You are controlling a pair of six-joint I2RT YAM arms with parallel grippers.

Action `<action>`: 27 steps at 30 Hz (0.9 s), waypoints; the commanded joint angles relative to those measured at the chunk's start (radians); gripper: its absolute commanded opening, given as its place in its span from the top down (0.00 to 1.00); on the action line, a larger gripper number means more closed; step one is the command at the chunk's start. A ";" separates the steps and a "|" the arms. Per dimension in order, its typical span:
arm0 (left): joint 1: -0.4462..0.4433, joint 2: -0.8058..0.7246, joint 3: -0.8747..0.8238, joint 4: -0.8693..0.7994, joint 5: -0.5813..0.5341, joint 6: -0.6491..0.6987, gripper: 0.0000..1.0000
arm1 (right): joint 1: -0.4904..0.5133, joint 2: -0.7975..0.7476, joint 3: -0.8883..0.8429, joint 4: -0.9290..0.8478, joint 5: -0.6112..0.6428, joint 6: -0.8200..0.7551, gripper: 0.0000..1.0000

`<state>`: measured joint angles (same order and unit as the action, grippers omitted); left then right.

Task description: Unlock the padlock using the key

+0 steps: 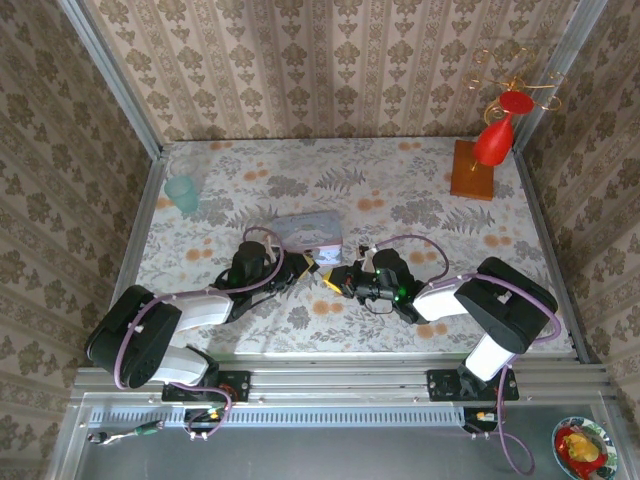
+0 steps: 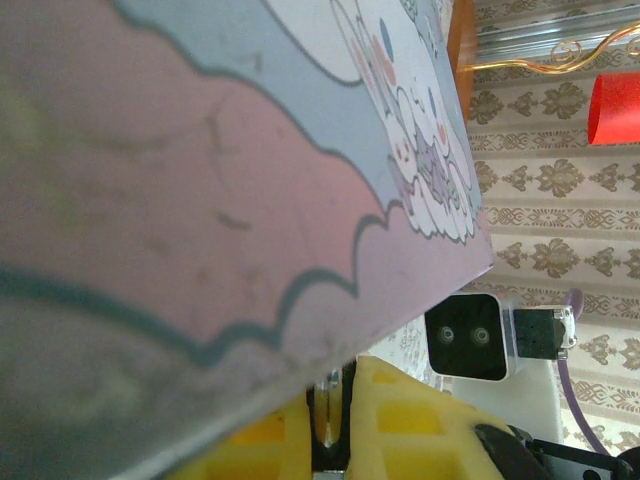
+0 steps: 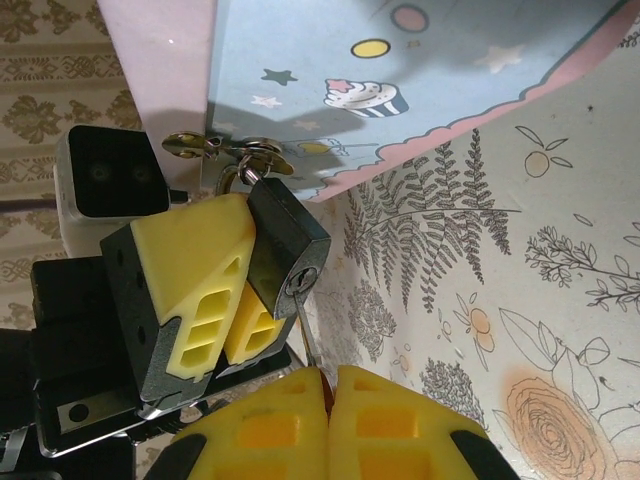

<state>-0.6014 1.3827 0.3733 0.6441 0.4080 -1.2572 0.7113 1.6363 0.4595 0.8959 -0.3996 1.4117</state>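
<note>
Clamping the padlock (image 3: 287,240), the left fingers (image 3: 190,280) sit at the left of the right wrist view. Their yellow pads are closed on its dark body, and the keyhole end sticks out to the right of them. The shackle points up and left, carrying a brass ring (image 3: 215,147) that lies just under the edge of the pale blue tin (image 3: 420,70). From the lighter keyhole face a thin key (image 3: 304,335) runs downward. Its lower end is pinched between the right fingers (image 3: 390,420), which are pressed together on it at the bottom of that view. Seen from above, both sets of fingers meet over the middle of the flowered bench (image 1: 250,170), just in front of the tin, with the lock between them.
</note>
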 commanded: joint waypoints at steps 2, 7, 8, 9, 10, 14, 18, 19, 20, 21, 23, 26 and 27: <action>-0.005 -0.034 0.026 0.065 0.035 -0.005 1.00 | -0.007 0.013 0.018 0.064 -0.019 0.033 1.00; -0.006 -0.037 0.026 0.067 0.044 -0.017 1.00 | -0.008 0.036 0.014 0.105 -0.018 0.052 1.00; -0.006 -0.037 0.026 0.069 0.048 -0.025 1.00 | -0.007 0.042 0.010 0.123 -0.016 0.062 1.00; -0.008 -0.039 0.026 0.074 0.053 -0.035 1.00 | -0.008 0.053 0.009 0.149 -0.018 0.075 1.00; -0.009 -0.041 0.024 0.082 0.057 -0.042 1.00 | -0.009 0.064 0.008 0.175 -0.021 0.087 1.00; -0.011 -0.063 0.024 0.060 0.058 -0.043 1.00 | -0.009 0.086 -0.004 0.231 -0.010 0.104 1.00; -0.007 -0.083 0.027 0.015 0.055 -0.027 1.00 | -0.013 0.089 -0.011 0.251 -0.001 0.102 1.00; -0.005 -0.088 0.024 0.008 0.053 -0.024 1.00 | -0.015 0.088 -0.012 0.259 -0.002 0.104 1.00; -0.002 -0.089 0.024 0.002 0.052 -0.022 1.00 | -0.015 0.087 -0.013 0.261 -0.005 0.103 1.00; 0.002 -0.091 0.022 -0.003 0.051 -0.022 1.00 | -0.017 0.082 -0.013 0.256 -0.006 0.102 1.00; 0.009 -0.090 0.015 0.005 0.053 -0.024 1.00 | -0.016 0.074 -0.014 0.243 -0.009 0.098 1.00; 0.014 -0.091 0.017 0.008 0.061 -0.015 1.00 | -0.017 0.062 -0.023 0.235 -0.011 0.088 1.00; 0.014 -0.093 0.018 0.004 0.061 -0.013 1.00 | -0.016 0.061 -0.024 0.238 -0.019 0.083 1.00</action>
<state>-0.5873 1.3170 0.3733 0.6235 0.4103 -1.2804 0.7002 1.7149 0.4461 1.0931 -0.4126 1.4994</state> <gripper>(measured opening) 0.118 0.067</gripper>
